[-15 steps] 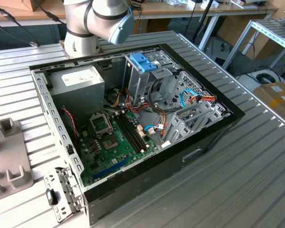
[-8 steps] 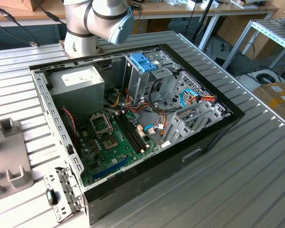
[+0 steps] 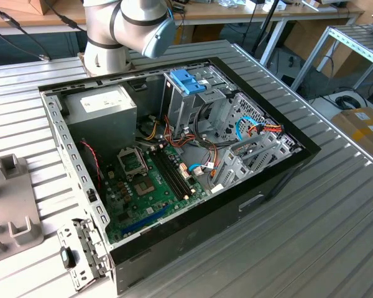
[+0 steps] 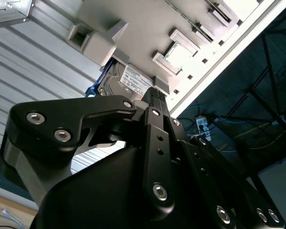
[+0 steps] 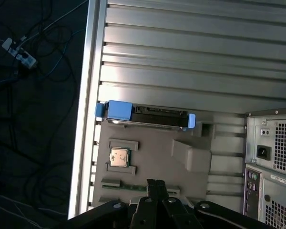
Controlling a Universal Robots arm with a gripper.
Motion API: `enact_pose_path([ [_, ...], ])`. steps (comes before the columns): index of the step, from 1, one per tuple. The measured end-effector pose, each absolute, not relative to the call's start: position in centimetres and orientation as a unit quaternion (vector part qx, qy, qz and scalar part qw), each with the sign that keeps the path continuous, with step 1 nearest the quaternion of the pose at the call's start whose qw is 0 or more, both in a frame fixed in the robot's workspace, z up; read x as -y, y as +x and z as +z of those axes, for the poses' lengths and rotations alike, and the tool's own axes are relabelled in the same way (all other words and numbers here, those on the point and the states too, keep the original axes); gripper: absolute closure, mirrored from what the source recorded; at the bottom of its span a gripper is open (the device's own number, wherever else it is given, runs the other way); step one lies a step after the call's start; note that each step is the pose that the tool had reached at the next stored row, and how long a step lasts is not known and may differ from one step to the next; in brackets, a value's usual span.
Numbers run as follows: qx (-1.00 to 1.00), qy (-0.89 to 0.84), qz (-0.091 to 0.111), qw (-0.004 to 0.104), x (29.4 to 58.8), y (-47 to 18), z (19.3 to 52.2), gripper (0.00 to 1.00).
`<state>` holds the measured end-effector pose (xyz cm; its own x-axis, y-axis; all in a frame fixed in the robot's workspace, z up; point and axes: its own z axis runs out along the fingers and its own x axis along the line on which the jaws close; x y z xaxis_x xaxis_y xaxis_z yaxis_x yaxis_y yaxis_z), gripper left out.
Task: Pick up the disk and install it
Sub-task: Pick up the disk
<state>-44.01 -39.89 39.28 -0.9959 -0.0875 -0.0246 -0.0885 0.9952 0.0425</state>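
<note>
In the exterior view my arm [image 3: 127, 28] stands at the far side of the open computer case [image 3: 174, 155], with a grey fixture plate [image 3: 9, 211] at the exterior view's left. In the second wrist view my gripper [image 4: 155, 94] is closed, gripping nothing. In the first wrist view the disk [image 5: 152, 115] lies along that plate's edge, apart from me.

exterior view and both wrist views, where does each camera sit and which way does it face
Exterior view: off the arm, high, angled down on the open computer case; the arm's base shows.
First wrist view: on the arm, looking down past the gripper at the disk and fixture plate.
Second wrist view: on the arm, looking along the gripper at the disk.
Shared: both wrist views show the gripper, disk and fixture plate.
</note>
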Motion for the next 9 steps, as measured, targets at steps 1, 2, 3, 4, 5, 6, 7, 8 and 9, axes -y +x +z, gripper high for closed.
enact_pose_path([
  [1, -0.999, -0.046, 0.022, 0.011, 39.89, -44.01, 39.28, 0.89],
  [2, -0.999, -0.047, 0.022, 0.011, 39.89, -44.01, 39.28, 0.89],
  [3, -0.998, -0.049, 0.022, 0.011, 39.89, -44.01, 39.29, 0.89],
  [4, -0.998, -0.051, 0.022, 0.011, 39.89, -44.01, 39.28, 0.89],
  [5, -0.998, -0.053, 0.022, 0.011, 39.89, -44.01, 39.29, 0.89],
  [6, -0.998, -0.054, 0.022, 0.011, 39.89, -44.01, 39.28, 0.89],
  [7, -0.998, -0.056, 0.022, 0.011, 39.89, -44.01, 39.29, 0.89],
  [8, -0.998, -0.058, 0.022, 0.011, 39.89, -44.01, 39.29, 0.89],
  [9, -0.998, -0.06, 0.022, 0.011, 39.89, -44.01, 39.29, 0.89],
])
